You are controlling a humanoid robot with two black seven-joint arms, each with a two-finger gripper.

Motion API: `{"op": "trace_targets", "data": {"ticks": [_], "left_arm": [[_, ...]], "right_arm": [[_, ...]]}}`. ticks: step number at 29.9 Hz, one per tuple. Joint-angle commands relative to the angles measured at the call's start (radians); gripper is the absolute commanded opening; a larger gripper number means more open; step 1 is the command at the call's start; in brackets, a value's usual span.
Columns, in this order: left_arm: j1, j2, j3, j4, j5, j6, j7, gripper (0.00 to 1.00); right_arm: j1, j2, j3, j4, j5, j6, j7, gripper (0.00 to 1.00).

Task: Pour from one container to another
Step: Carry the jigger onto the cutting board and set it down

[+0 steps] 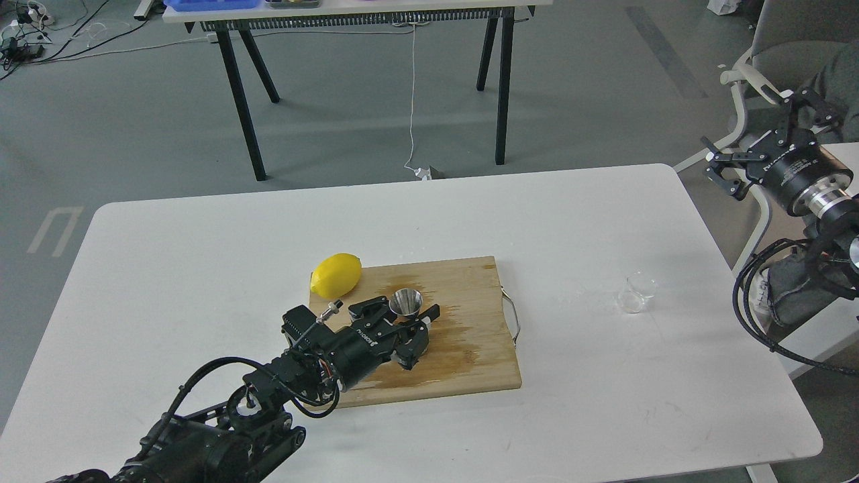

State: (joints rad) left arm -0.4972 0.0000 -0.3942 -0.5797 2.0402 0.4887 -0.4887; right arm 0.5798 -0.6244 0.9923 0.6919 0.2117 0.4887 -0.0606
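The table (201,255) carried everything, and the board (463,322) lay near its middle, a stained wooden slab that served as the working spot and caught spills. The left arm reached onto the board from the near-left, so that the left gripper (396,314) stood around the jigger (407,303); its fingers lay either side of the steel cone, partly open, though whether they truly pressed the metal was hard to tell from above. The right gripper (758,137) hung well right of the board, off the table's edge, its fingers spread and empty. A lemon (336,275) rested at the board's far-left corner, overlapping its edge. The cup (637,292) stood upright, well right of the board, apparently empty, within the right arm's reach.
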Motion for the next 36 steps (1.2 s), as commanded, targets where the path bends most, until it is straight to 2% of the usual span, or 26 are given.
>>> {"op": "trace_targets", "data": {"ticks": [1,12,36], "left_arm": [[0.005,0.000,0.000,-0.008,0.000,0.000,0.000,0.88],[0.012,0.000,0.001,-0.011,0.000,0.000,0.000,0.96],[0.063,0.012,0.000,-0.011,-0.002,0.000,0.000,0.97]], "right_arm": [[0.000,0.000,0.000,0.000,0.000,0.000,0.001,0.99],[-0.008,0.000,0.003,0.000,0.000,0.000,0.001,0.99],[-0.008,0.011,0.003,0.000,0.000,0.000,0.002,0.99]]}}
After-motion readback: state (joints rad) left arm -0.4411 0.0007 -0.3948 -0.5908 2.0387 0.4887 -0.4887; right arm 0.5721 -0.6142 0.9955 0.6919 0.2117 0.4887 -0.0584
